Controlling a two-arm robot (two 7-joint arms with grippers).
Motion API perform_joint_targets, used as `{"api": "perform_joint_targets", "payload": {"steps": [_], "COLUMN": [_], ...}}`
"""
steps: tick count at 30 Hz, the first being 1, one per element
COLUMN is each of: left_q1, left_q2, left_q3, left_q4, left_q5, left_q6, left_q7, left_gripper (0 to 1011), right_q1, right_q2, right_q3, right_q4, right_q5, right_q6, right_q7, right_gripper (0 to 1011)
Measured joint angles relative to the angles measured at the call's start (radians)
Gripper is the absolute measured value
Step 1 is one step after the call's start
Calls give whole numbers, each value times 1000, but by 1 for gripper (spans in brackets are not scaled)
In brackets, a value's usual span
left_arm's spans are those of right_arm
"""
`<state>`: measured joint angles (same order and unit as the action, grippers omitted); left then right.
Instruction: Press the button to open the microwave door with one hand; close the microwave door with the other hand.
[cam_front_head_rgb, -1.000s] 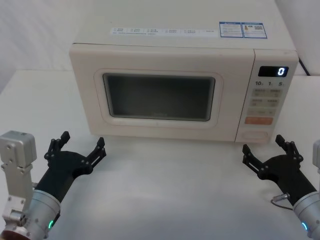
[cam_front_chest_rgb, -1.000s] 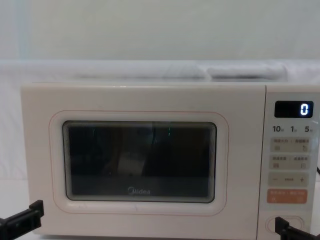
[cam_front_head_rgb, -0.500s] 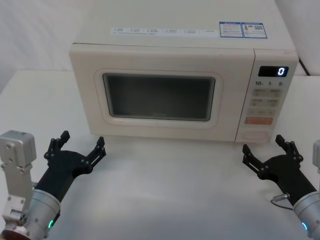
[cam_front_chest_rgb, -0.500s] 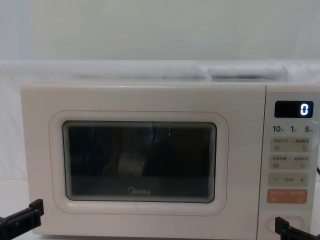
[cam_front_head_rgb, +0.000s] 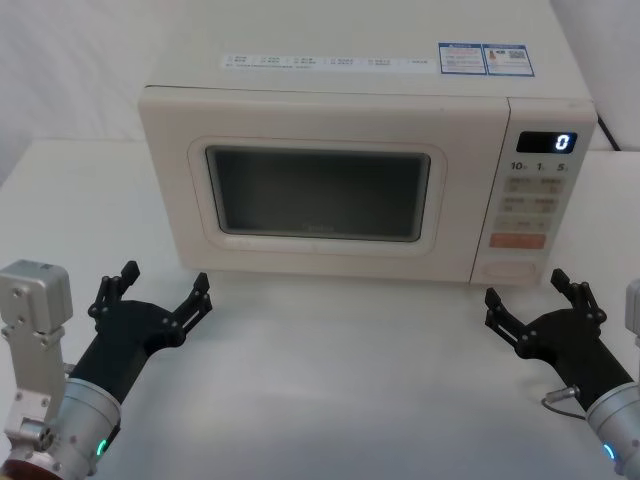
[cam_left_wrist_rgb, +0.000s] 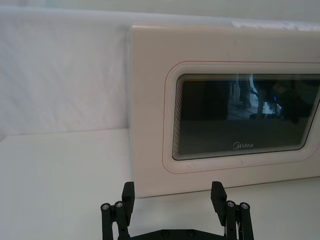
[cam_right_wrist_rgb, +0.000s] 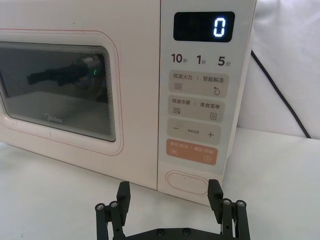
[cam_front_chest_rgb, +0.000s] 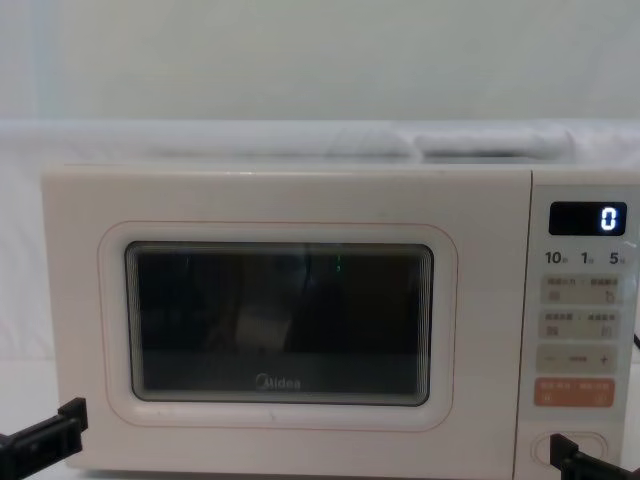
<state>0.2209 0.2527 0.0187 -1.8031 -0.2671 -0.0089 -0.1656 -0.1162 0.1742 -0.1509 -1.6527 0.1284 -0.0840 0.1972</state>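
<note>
Head view first: the cream-white boxy microwave (cam_front_head_rgb: 360, 175) sits on the white surface (cam_front_head_rgb: 340, 380) with its cream door with the dark window (cam_front_head_rgb: 318, 190) flush and shut. Our left pincer (cam_front_head_rgb: 160, 290) and right pincer (cam_front_head_rgb: 530, 300) rest low in front, both spread wide and gripping nothing.

Left wrist view: the left pincer (cam_left_wrist_rgb: 172, 197) faces the door's hinge-side corner (cam_left_wrist_rgb: 150, 170), near but apart. We judge it well placed to push the door shut once it swings out.

Right wrist view: the wide cream pill-shaped button (cam_right_wrist_rgb: 186, 182) lies just beyond the right pincer (cam_right_wrist_rgb: 169, 192), below the orange rectangular key (cam_right_wrist_rgb: 193, 151). We should bring one fingertip (cam_right_wrist_rgb: 215, 192) squarely onto the pill and press straight in, keeping clear of the orange key.

Chest view: the button (cam_front_chest_rgb: 590, 447) sits at the panel's foot, not yet touched.
</note>
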Motion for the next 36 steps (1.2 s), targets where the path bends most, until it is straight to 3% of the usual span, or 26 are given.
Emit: {"api": "perform_joint_targets", "payload": {"steps": [36], "left_q1": [0], "left_q2": [0], "left_q3": [0], "left_q4": [0], "left_q5": [0], "left_q6": [0], "left_q7": [0], "left_gripper": [1001], "right_q1": [0], "right_q2": [0], "right_q3": [0], "right_q4": [0], "right_q5": [0], "right_q6": [0], "right_q7": [0], "right_gripper": [1002]}}
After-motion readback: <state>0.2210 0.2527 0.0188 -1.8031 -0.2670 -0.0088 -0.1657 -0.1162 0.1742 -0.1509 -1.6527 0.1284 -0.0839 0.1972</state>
